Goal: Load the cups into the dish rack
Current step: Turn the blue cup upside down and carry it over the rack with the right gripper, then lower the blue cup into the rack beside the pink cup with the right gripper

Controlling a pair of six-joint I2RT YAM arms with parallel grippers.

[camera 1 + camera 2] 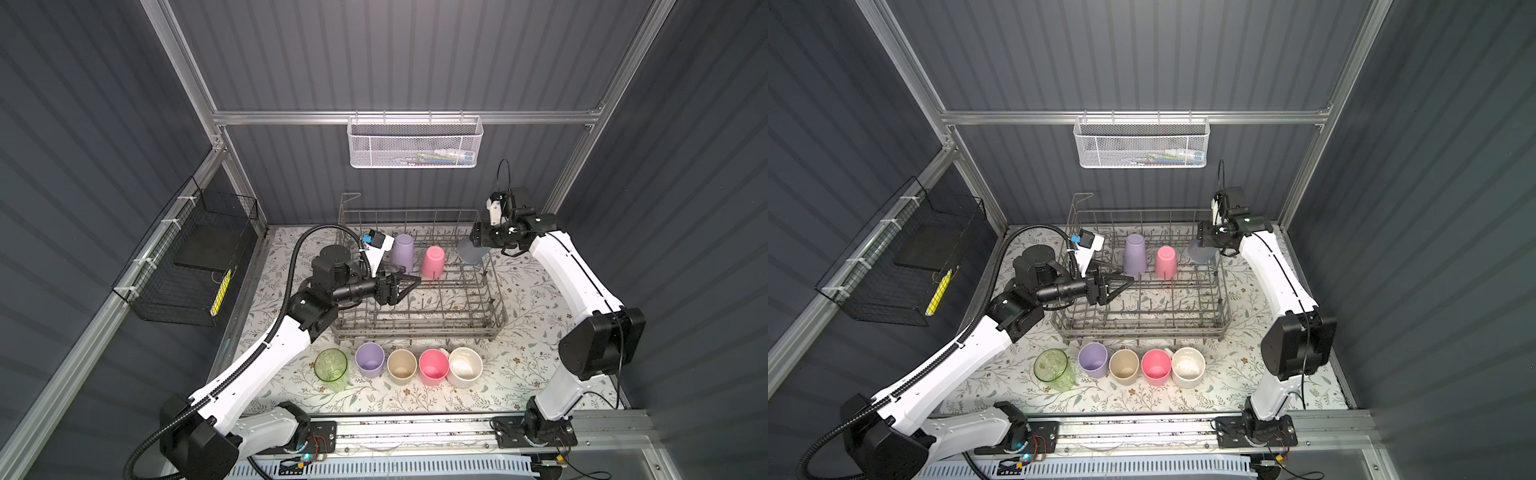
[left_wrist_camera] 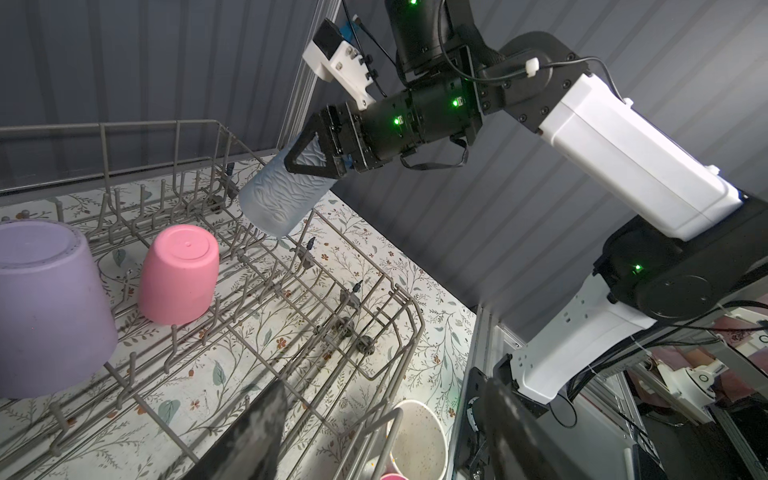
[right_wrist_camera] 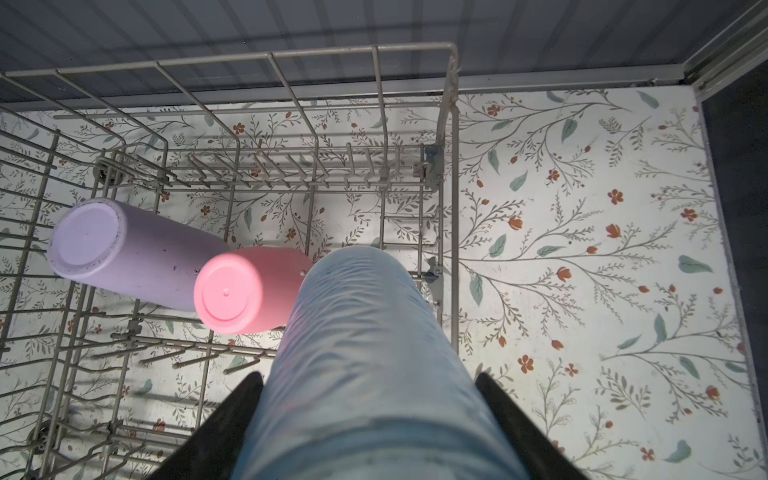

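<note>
The grey wire dish rack (image 1: 419,332) (image 1: 1142,328) stands mid-table. Upside down on its tines at the back are a lilac cup (image 1: 402,249) (image 3: 124,253) and a pink cup (image 1: 433,262) (image 2: 178,274). My right gripper (image 1: 478,242) (image 3: 369,378) is shut on the clear blue cup (image 1: 469,254) (image 2: 282,195) (image 3: 365,332), which it holds tilted over the rack's far right corner. My left gripper (image 1: 410,287) (image 2: 380,415) is open and empty over the rack's left part. In front of the rack stand green (image 1: 331,368), lilac (image 1: 370,359), beige (image 1: 401,365), pink (image 1: 433,366) and wide cream (image 1: 464,366) cups.
A white mesh basket (image 1: 413,145) hangs on the back rail. A black wire basket (image 1: 187,266) hangs on the left wall. The rack's tall wire sides stand below both grippers. Metal rails with the arm bases run along the table's front edge (image 1: 415,428).
</note>
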